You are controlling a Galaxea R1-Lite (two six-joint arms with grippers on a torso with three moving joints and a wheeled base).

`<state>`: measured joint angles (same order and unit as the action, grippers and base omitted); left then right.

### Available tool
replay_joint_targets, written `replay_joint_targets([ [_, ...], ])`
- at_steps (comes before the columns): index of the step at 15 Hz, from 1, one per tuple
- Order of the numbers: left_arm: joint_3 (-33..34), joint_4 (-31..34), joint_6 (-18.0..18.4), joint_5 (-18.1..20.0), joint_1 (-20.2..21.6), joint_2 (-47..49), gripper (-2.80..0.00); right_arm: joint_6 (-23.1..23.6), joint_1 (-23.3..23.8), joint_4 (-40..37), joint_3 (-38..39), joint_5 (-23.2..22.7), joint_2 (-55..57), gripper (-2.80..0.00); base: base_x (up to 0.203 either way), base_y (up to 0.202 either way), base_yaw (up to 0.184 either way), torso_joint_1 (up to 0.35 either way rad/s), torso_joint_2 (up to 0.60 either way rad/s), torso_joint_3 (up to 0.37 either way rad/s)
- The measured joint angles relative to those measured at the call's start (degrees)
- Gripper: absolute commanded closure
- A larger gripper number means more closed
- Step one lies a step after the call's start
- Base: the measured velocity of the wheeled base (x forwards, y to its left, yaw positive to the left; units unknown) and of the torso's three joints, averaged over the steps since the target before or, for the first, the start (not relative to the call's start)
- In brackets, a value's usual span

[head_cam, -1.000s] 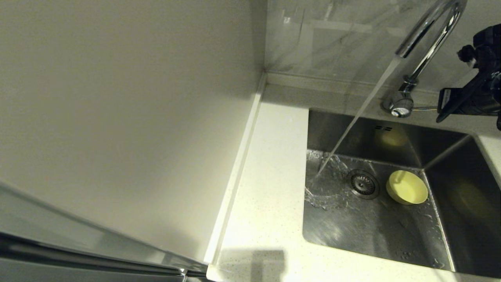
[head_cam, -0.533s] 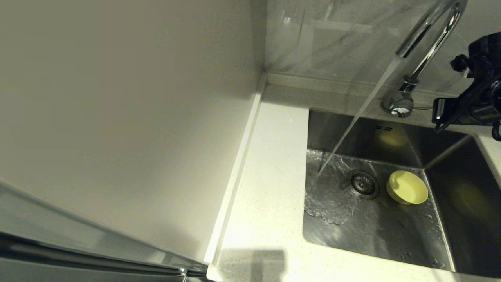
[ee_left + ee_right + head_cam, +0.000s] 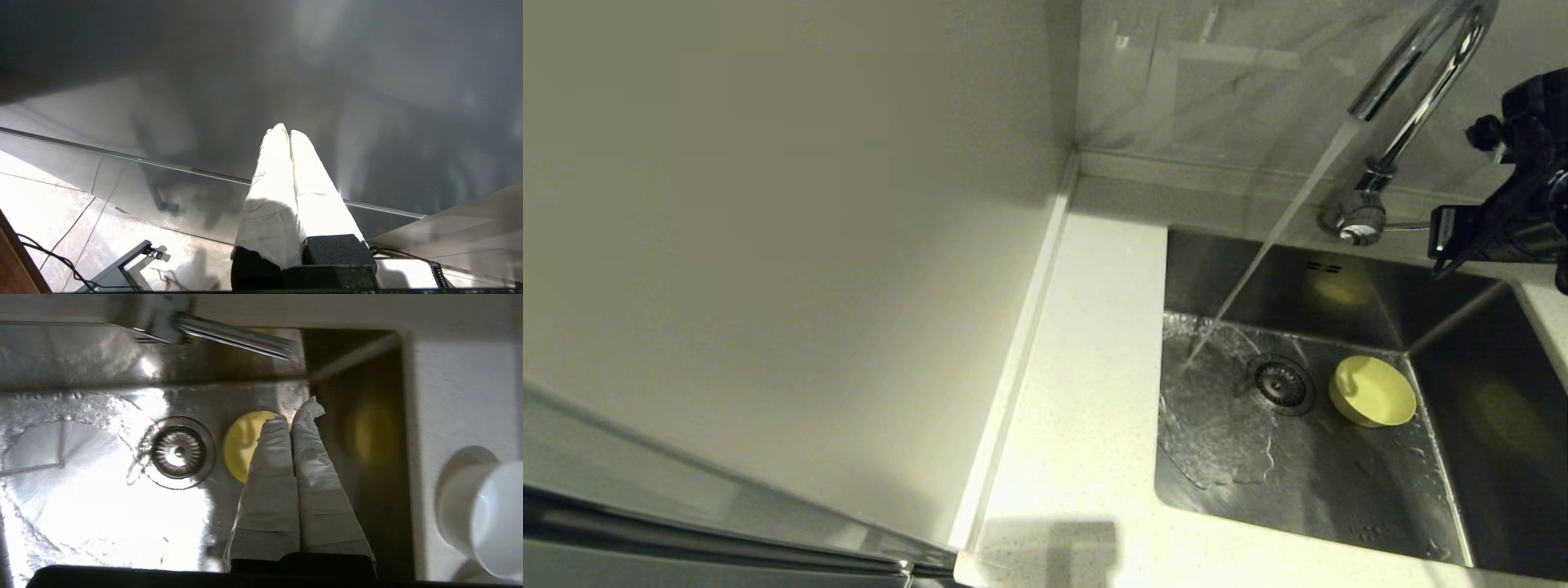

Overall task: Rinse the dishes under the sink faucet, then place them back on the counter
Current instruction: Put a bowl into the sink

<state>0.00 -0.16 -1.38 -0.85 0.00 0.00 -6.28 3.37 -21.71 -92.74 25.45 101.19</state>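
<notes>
Head view: water runs from the faucet (image 3: pixel 1413 90); my right claw (image 3: pixel 295 412) hangs closed and empty by the faucet lever, behind the yellow bowl (image 3: pixel 1372 391) in the sink (image 3: pixel 1307 482). Next I must open and grasp its rim.

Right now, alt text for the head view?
Water streams from the chrome faucet into the steel sink, landing left of the drain strainer; a pale yellow bowl sits just right of it. The right gripper hovers, shut, by the faucet lever.

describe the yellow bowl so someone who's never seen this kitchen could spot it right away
Look into the rectangular brushed stainless-steel sink. On its wet floor, just right of the round metal drain strainer, sits the small round pale yellow bowl, the only coloured thing there.
</notes>
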Motion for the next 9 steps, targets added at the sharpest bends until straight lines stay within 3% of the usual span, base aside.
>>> replay_joint_targets([
  [4,0.0,0.0,0.0,0.0,0.0,0.0,0.0,0.5,5.0,-0.9,5.7,-0.3,-5.1,0.0,0.0,0.0,0.0,0.0,0.0,0.0],
  [6,0.0,0.0,0.0,0.0,0.0,0.0,0.0,0.3,11.0,-2.8,6.9,-4.2,-7.5,0.0,0.0,0.0,0.0,0.0,0.0,0.0],
  [9,0.0,0.0,0.0,0.0,0.0,0.0,0.0,-0.5,23.6,-6.8,7.6,-13.7,-9.4,0.0,0.0,0.0,0.0,0.0,0.0,0.0],
])
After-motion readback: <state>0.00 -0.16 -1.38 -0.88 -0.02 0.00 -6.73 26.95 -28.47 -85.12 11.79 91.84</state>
